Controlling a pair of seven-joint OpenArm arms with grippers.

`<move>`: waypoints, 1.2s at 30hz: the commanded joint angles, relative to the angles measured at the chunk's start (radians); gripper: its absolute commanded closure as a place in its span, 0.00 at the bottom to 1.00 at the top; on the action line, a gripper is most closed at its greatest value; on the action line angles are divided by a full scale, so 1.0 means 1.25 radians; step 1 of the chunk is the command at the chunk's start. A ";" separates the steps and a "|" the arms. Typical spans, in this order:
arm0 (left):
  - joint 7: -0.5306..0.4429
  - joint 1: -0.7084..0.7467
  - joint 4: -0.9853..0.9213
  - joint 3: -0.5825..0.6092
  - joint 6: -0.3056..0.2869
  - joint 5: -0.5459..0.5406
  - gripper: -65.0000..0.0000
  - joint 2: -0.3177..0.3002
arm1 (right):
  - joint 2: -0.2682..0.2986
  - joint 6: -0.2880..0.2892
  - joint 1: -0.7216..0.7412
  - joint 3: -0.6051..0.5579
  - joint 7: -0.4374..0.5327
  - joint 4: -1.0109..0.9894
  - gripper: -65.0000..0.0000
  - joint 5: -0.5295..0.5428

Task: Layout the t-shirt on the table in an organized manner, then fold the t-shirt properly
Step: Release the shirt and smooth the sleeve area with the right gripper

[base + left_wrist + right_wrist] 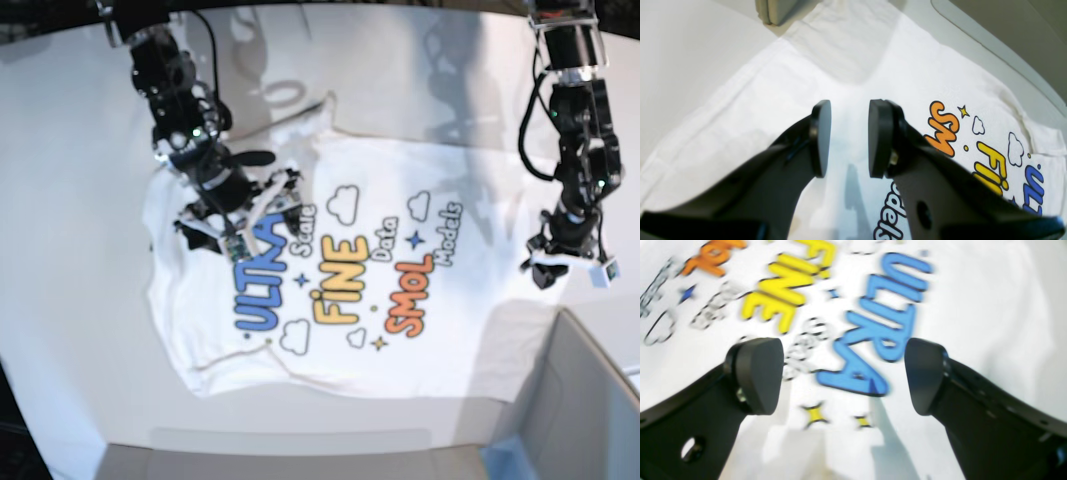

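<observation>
Below my left wrist camera, my left pincer (849,138) hangs partly open, its two flat black pads a narrow gap apart with nothing between them; under it lies the t-shirt (853,66), white cloth with orange, yellow and blue letters off to the right, and a grey box (780,10) corner shows at the top edge beside the cloth. Next, through my right wrist camera, my right pincer (843,376) stands wide apart and holds nothing, hovering over the blue letters of the t-shirt (990,306); the print is blurred there. Finally, from the base view, the t-shirt (470,300) lies spread print-up on the white table (70,150), somewhat wrinkled along its left side. My right pincer (235,215) is over the shirt near the blue word, while my left pincer (565,265) is at the shirt's opposite edge, just beside the grey box (590,400) in the lower corner.
</observation>
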 commanded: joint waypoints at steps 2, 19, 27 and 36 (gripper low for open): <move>-0.017 -0.015 0.015 -0.006 -0.006 -0.002 0.70 -0.009 | 0.006 -0.004 0.030 -0.011 0.018 0.014 0.14 -0.010; -0.017 0.008 0.015 -0.006 -0.005 -0.003 0.70 -0.003 | 0.009 0.199 0.077 -0.033 0.010 -0.015 0.14 -0.008; -0.018 0.025 0.015 -0.006 -0.005 -0.003 0.70 0.010 | 0.014 0.274 0.092 -0.027 -0.032 -0.022 0.46 -0.010; -0.018 0.028 0.015 -0.006 -0.005 -0.003 0.70 0.012 | -0.032 0.138 0.088 -0.027 -0.039 -0.022 0.86 -0.010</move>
